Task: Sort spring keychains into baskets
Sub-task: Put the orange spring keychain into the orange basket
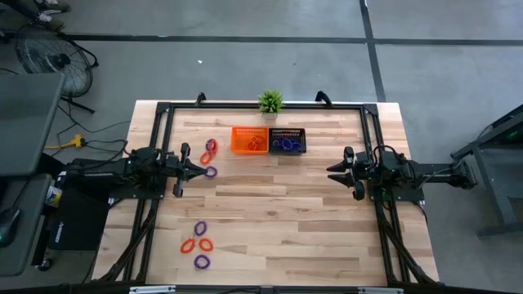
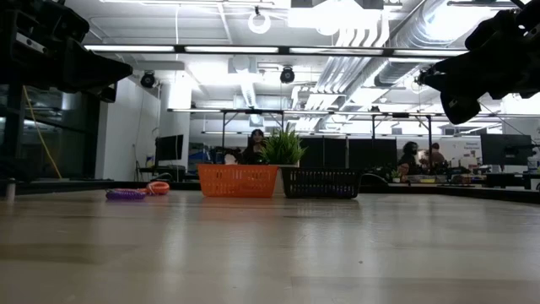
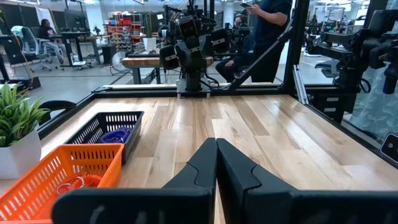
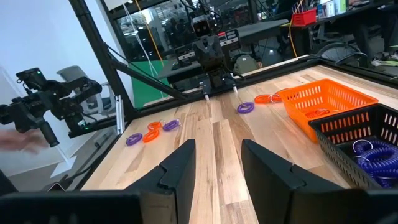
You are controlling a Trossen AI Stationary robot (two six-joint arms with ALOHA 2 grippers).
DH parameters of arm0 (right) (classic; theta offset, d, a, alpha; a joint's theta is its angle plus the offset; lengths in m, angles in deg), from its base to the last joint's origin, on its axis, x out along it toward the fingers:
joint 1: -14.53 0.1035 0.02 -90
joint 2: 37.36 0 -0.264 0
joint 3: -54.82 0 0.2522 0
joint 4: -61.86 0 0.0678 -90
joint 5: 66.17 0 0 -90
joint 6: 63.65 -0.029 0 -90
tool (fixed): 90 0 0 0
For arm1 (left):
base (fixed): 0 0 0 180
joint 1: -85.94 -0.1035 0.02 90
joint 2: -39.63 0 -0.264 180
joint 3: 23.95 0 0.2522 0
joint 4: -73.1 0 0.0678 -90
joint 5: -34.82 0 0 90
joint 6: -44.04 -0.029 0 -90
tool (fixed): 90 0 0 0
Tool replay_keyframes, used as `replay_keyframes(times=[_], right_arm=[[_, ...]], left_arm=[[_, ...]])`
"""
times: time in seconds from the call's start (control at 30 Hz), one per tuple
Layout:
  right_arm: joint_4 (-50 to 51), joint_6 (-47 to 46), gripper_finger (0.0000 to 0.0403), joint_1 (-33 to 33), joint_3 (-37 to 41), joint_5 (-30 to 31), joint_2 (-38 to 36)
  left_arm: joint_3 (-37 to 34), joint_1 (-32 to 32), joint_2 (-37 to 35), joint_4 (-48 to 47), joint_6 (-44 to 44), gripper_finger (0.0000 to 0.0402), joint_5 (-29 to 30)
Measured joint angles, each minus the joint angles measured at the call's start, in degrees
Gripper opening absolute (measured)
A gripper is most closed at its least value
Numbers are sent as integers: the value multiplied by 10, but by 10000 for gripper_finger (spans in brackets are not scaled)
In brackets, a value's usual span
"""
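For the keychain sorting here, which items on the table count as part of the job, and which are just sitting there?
Part of the job:
- orange basket, orange keychains inside
- black basket, purple keychains inside
- loose keychains near the left gripper
- loose keychains at the table's near-left

Just sitting there:
- potted plant, behind the baskets
- floor fan, off the table

We see a pale wood-grain surface (image 1: 278, 204) framed in black, a bright orange mesh basket (image 1: 249, 140) holding orange-red coils, and a black mesh basket (image 1: 287, 141) holding purple coils; loose spring keychains (image 1: 198, 243) are orange-red and purple, the potted plant (image 1: 270, 101) green, and the fingers (image 4: 180, 165) dark
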Motion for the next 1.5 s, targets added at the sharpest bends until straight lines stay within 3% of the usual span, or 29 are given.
replay_keyframes(times=[0.97, 1.23, 1.33, 1.5], right_arm=[[0, 0, 124, 0, 0, 0, 0], [0, 0, 124, 0, 0, 0, 0], [0, 0, 124, 0, 0, 0, 0], [0, 0, 124, 0, 0, 0, 0]], left_arm=[[-1, 0, 0, 5, 9, 1, 13], [56, 0, 3, -81, 59, 1, 118], [85, 0, 28, -122, 71, 1, 166], [137, 0, 105, -173, 166, 1, 259]])
